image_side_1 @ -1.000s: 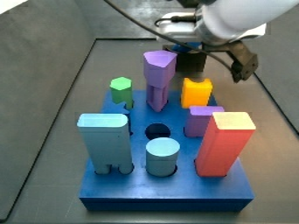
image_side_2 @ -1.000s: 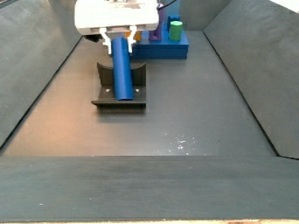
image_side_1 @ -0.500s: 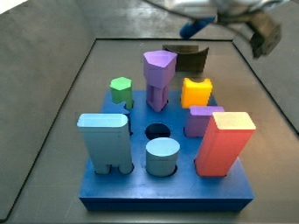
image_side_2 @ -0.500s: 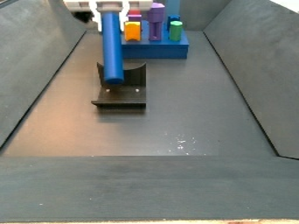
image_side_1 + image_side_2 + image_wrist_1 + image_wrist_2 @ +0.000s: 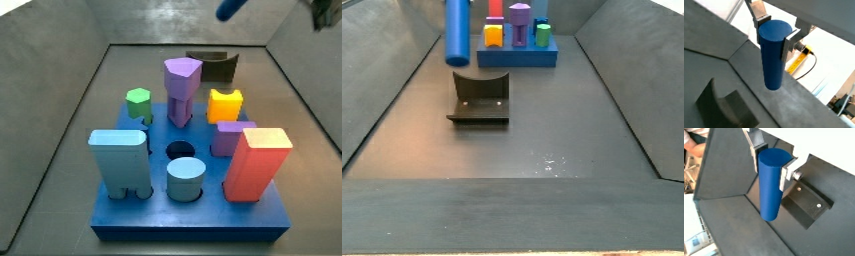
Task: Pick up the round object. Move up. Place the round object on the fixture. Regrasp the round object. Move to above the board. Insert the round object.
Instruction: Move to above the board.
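Observation:
The round object is a long blue cylinder (image 5: 773, 55). My gripper (image 5: 774, 30) is shut on its upper end, one silver finger on each side, as both wrist views show (image 5: 772, 160). The cylinder (image 5: 457, 30) hangs tilted, high above the fixture (image 5: 480, 100), with the gripper above the frame's edge. In a side view only its blue tip (image 5: 230, 8) shows at the top edge. The blue board (image 5: 194, 215) has an open round hole (image 5: 181, 151) near its middle.
On the board stand a tall purple piece (image 5: 183, 90), a green hexagon (image 5: 138, 102), an orange piece (image 5: 225, 104), a light blue block (image 5: 119, 160), a light blue cylinder (image 5: 185, 180) and a red block (image 5: 258, 163). Grey bin walls slope up on both sides.
The gripper has risen straight up with the blue cylinder, lifting it off the fixture. The arm has left both side views at the top.

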Controlling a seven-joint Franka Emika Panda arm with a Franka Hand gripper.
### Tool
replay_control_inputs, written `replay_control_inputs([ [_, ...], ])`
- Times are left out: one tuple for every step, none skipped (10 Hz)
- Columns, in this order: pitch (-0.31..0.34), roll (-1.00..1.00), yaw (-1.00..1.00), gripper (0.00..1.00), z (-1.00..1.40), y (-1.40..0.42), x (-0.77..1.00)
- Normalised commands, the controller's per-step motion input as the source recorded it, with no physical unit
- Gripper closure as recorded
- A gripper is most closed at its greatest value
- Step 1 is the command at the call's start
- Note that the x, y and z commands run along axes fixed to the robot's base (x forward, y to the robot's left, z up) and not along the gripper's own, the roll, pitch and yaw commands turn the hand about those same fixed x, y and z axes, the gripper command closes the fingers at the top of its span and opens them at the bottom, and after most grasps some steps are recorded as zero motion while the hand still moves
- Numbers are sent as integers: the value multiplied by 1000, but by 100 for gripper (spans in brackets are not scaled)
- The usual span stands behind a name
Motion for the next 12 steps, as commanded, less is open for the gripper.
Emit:
replay_control_inputs([
  [172, 10, 45, 100, 1000, -55, 168],
  [176, 2, 67, 100, 1000, -57, 165],
  [178, -8, 95, 100, 1000, -57, 162],
  [175, -11, 107, 100, 1000, -57, 158],
  [156, -20, 126, 100, 1000, -57, 150],
  [142, -24, 141, 100, 1000, -56, 144],
  [129, -25, 146, 100, 1000, -55, 138],
  [110, -24, 147, 100, 1000, -57, 133],
  [98, -20, 141, 100, 1000, -57, 129],
  [87, -13, 133, 100, 1000, -58, 126],
  [76, 0, 119, 100, 995, -59, 121],
  [72, 12, 107, 100, 849, -54, 99],
])
